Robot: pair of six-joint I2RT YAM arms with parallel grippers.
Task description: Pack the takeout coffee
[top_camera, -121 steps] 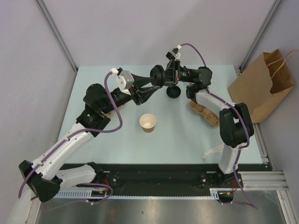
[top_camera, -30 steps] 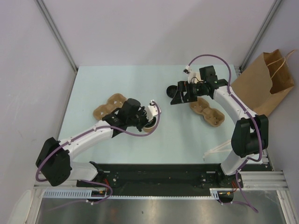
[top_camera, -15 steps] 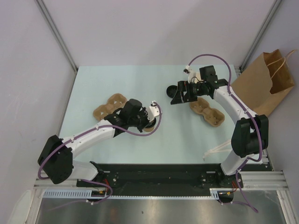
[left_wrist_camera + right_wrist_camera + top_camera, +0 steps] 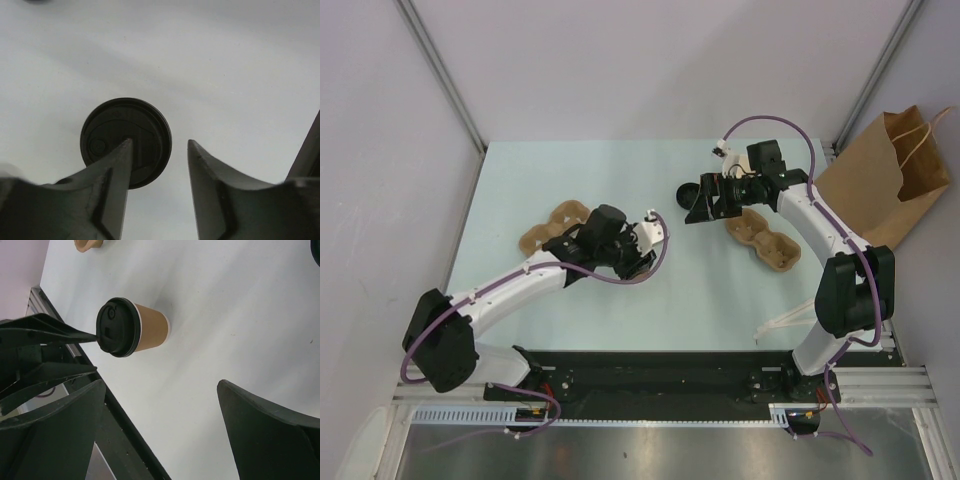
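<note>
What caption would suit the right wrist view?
Lidded kraft coffee cup standing on the table, the left tool open beside its black lid.

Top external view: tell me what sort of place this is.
Likely a robot test cell staged for takeout packing: a pale table walled by grey panels, coffee cups, moulded-pulp cup trays and a paper bag.

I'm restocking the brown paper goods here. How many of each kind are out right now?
Cup trays: 2
Paper bag: 1
Coffee cups: 2
Total: 5
</note>
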